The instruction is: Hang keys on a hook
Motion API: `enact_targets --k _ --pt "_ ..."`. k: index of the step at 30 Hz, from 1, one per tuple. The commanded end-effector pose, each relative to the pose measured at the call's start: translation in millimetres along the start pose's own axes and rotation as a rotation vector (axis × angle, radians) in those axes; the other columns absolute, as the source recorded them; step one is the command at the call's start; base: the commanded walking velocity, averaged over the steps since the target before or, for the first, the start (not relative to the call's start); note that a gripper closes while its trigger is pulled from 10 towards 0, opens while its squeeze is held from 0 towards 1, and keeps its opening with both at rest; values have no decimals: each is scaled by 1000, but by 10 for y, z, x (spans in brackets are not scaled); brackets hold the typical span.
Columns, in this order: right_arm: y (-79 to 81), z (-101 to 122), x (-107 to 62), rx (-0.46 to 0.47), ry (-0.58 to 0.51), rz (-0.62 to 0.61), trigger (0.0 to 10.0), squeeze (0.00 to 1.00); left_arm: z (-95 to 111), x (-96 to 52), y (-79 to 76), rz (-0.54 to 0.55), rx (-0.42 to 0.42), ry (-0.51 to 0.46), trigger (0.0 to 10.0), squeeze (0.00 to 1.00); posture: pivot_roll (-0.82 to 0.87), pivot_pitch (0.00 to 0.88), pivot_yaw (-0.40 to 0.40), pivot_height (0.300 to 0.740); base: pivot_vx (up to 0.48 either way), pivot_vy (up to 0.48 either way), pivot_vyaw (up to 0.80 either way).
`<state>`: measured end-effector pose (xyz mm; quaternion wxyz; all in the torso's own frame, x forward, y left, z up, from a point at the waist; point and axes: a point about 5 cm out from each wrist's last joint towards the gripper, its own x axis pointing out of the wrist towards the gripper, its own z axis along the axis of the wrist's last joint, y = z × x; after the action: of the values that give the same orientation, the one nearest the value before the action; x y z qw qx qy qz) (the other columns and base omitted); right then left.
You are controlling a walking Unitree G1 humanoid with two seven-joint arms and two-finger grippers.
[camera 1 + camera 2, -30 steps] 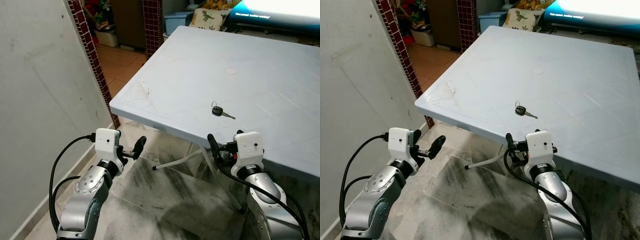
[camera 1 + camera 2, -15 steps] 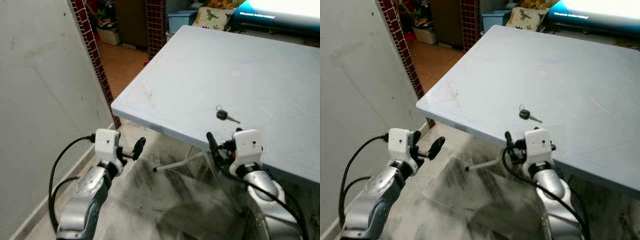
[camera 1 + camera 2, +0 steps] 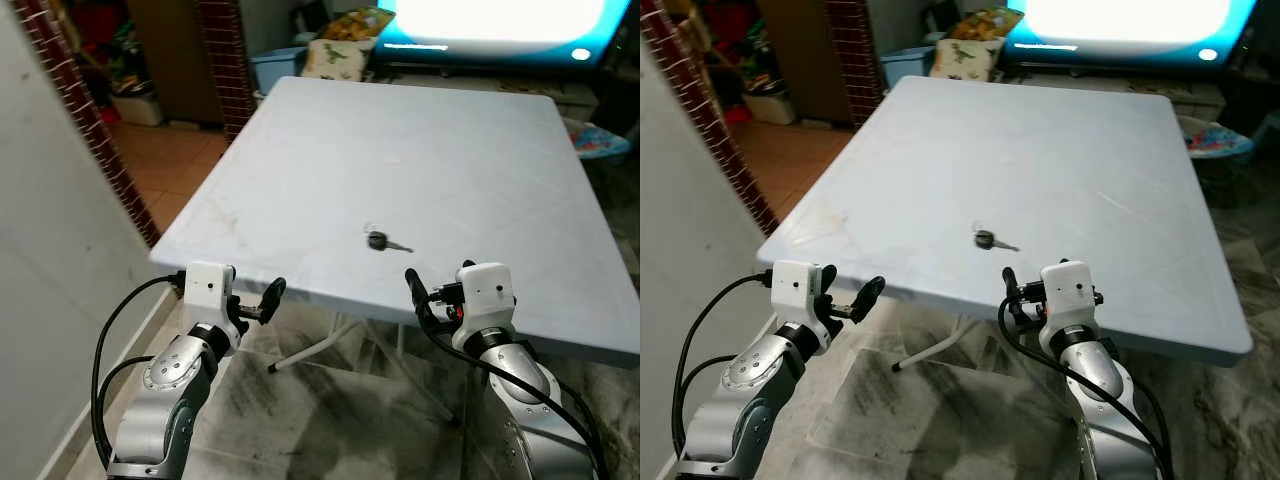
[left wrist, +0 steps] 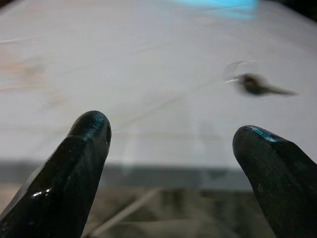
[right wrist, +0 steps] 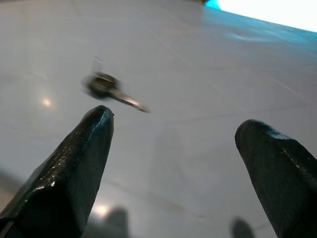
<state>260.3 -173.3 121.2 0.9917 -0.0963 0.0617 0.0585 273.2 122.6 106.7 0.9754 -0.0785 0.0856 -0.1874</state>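
A single key with a black head and a ring (image 3: 378, 241) lies flat on the white plastic table (image 3: 440, 150), close to its near edge. My left gripper (image 3: 268, 296) hovers a little above and just before that edge, left of the key, fingers open and empty. In the left wrist view the key (image 4: 253, 85) is blurred, beyond the open gripper (image 4: 172, 130). My right gripper (image 3: 413, 292) sits low at the table edge, just right of the key and nearer to me, also open. The right wrist view has the key (image 5: 106, 87) a short way past the fingers (image 5: 84, 153).
A white wall (image 3: 40, 260) and a red brick pillar (image 3: 70, 110) stand at my left. A bright screen (image 3: 500, 25), a blue bin (image 3: 275, 65) and a patterned cushion (image 3: 335, 55) lie beyond the table. The table's folding legs (image 3: 320, 345) stand on a stained floor.
The whole view has swung, so the table now sits square before me and the wall takes less of the picture. The key lies where it was. Both grippers stay low and open.
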Motion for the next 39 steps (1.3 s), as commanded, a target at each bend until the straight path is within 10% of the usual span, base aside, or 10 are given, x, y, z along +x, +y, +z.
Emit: enact_targets --k 1,39 --pt "60 59 15 15 -20 23 10000 0 13 -35 84 31 21 5 10000 0 -42 81 47 740 285 0 0" --pt "273 55 211 -16 18 243 10000 0 7 -24 97 40 46 21 10000 0 -31 87 55 740 93 0 0"
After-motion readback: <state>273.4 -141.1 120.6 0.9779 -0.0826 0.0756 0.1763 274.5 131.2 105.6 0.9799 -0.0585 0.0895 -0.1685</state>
